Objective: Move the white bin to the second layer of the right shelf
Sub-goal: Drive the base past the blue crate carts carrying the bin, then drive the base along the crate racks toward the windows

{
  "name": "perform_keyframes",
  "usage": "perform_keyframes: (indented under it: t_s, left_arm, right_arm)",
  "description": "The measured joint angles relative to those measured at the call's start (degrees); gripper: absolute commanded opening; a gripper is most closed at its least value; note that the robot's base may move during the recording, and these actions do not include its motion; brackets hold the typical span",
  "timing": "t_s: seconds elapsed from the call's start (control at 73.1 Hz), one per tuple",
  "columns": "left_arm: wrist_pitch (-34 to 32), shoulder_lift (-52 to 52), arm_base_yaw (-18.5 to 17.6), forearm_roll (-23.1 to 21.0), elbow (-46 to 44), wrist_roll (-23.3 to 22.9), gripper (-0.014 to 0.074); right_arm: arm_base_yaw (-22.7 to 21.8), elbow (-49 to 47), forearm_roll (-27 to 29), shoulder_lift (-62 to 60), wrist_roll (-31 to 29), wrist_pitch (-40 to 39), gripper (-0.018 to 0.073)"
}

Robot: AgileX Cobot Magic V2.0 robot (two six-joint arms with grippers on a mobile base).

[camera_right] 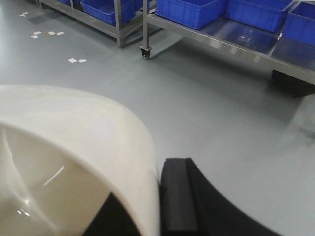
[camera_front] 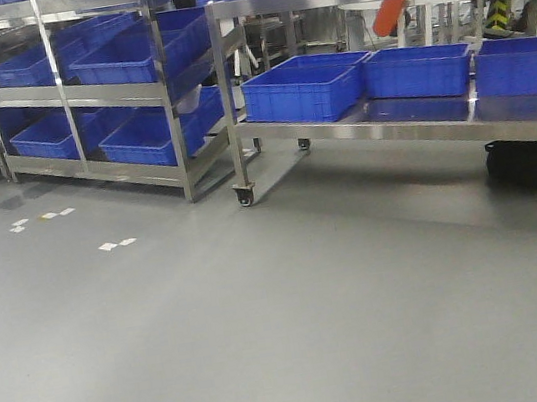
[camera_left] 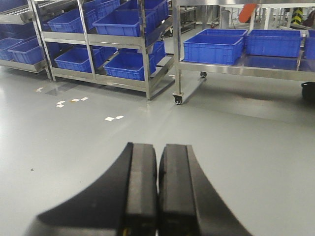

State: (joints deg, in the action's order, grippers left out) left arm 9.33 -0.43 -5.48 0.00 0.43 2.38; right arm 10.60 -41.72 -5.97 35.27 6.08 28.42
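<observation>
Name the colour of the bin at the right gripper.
Off-white bin, clearest in the right wrist view.

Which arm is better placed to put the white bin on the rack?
Right. The right gripper holds the white bin, with the rim wall pinched between its fingers, so it can carry straight on. The left gripper is shut on nothing, over bare floor.

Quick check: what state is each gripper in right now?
Left gripper: shut, holding nothing.
Right gripper: shut on the white bin, clamping its wall.
</observation>
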Motion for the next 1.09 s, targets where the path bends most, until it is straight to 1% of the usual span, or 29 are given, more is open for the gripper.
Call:
perform_keyframes:
  t_s: [1.095]
  left_arm:
    - [0.0, 0.0, 0.0, 0.0, 0.0, 0.0, 0.0085]
  right_arm:
    - [0.0, 0.0, 0.0, 0.0, 0.0, 0.0, 0.0055]
